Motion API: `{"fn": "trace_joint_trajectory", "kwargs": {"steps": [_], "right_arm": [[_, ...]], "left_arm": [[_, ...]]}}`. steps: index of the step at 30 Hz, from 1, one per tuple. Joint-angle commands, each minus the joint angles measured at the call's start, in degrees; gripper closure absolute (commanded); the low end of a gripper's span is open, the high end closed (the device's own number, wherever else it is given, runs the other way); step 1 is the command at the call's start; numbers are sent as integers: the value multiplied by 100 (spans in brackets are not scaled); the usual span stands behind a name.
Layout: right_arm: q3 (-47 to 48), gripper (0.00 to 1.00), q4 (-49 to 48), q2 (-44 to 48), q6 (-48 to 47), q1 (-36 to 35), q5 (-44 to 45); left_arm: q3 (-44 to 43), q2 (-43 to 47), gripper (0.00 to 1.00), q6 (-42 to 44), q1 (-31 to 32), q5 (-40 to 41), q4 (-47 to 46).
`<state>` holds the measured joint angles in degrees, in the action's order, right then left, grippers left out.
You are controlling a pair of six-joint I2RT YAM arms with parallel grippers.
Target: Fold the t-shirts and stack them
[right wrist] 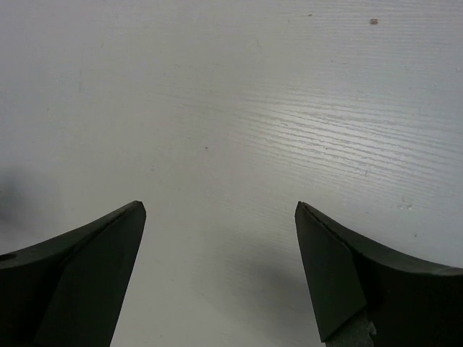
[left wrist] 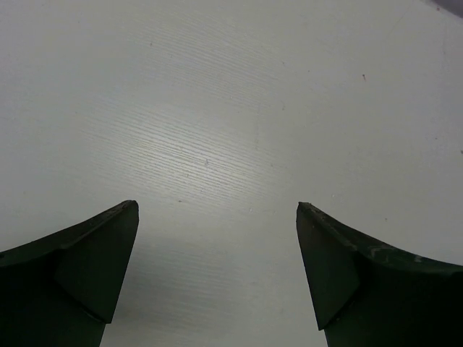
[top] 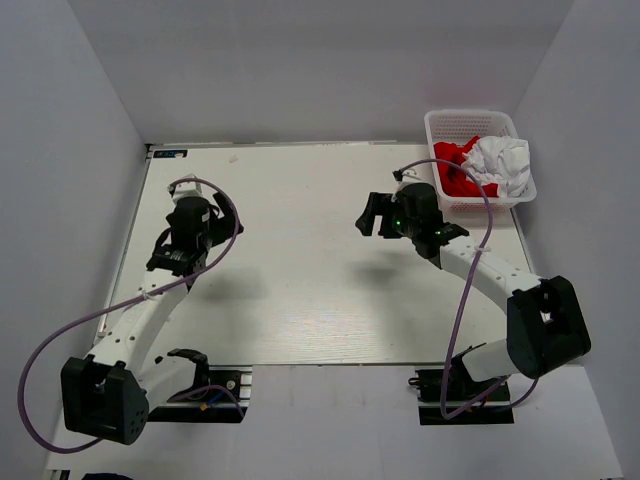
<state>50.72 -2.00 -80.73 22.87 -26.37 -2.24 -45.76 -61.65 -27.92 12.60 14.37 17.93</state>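
Observation:
The red t-shirt point(top: 453, 166) and the white t-shirt point(top: 503, 164) lie crumpled together in a white mesh basket point(top: 470, 114) at the table's back right. My left gripper point(top: 205, 207) hovers over the left half of the table, open and empty; in the left wrist view point(left wrist: 217, 210) only bare table shows between its fingers. My right gripper point(top: 372, 215) is just left of the basket, pointing left, open and empty; the right wrist view point(right wrist: 221, 210) also shows only bare table. Neither gripper touches a shirt.
The table point(top: 300, 300) is a pale wood-grain board with walls on the left, back and right. The right arm's purple cable point(top: 470, 250) loops over the basket's near left corner. The left arm's cable point(top: 60, 340) loops off the table's left edge.

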Motion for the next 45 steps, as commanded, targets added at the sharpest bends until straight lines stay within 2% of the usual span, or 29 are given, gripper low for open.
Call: {"fn": "trace_joint_trajectory", "kwargs": {"steps": [1,12,16,18,21,25,26,28,29,34,37,43,45], "right_arm": [[26,10,-345,224,-99,0,-145],[25,10,-284,365,-178,-8,-119],[921,10,968,-187,-379,53,987],[1463,10,1166,-346,-406,114,1434],[2062,10,1614,-628,-389,378,1970],[2635,10,1896,-997,-625,1080,1990],[3167,10,2114,-1076,-635,1395,2130],[3461,10,2361,-1408,-688,1616,2350],[3715,10,2719,-1515,-705,1957,2447],[4655,10,3170,-2403,-749,2880,2124],[5278,10,3285,-2912,-829,3120,2096],[6001,10,3364,-3879,-222,3656,2070],[6177,10,3355,-4256,-4,3805,1710]], "left_arm": [[49,285,0,59,32,-66,-132],[-3,171,0,59,85,-66,-71],[-3,171,0,59,85,-66,-18],[-3,171,0,59,85,-136,-97],[-3,109,0,129,85,-408,-159],[-3,56,0,182,85,-462,-159],[-3,56,0,182,85,-462,-159],[-3,109,0,182,85,-401,-159],[-3,109,0,182,85,-400,-159],[49,109,0,235,85,-453,-273],[102,109,0,235,85,-391,-273],[155,109,0,340,32,-391,-440],[208,109,0,340,32,-444,-493]]}}
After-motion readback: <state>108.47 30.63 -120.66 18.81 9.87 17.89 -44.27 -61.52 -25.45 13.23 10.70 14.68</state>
